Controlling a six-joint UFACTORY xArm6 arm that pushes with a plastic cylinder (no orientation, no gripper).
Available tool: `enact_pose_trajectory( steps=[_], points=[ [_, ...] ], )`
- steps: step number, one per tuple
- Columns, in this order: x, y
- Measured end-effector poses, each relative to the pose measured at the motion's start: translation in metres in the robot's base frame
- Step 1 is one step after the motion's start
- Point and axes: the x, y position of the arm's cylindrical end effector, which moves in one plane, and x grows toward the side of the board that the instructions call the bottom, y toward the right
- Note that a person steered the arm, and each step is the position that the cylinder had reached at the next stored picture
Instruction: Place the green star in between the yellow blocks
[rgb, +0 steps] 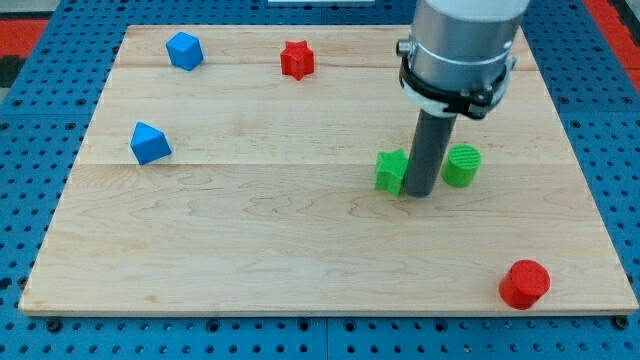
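The green star (390, 171) lies right of the board's middle. My tip (421, 193) rests on the board right beside it, touching or nearly touching its right side. A green round block (462, 165) sits just right of the rod. No yellow block shows in this view; the arm's grey body covers part of the board's top right.
A red star (296, 59) and a blue block (184, 50) sit near the view's top. A blue block (149, 143) sits at the left. A red round block (524, 284) lies near the board's bottom right edge (330, 312).
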Motion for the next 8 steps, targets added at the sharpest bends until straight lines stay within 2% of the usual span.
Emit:
enact_pose_trajectory(
  steps=[1, 2, 3, 4, 5, 6, 7, 8],
  points=[
    [-0.057, -0.030],
    [-0.097, -0.011],
    [-0.088, 0.050],
    [-0.045, 0.050],
    [-0.027, 0.046],
    [-0.021, 0.081],
    [0.006, 0.052],
    [-0.010, 0.010]
  ],
)
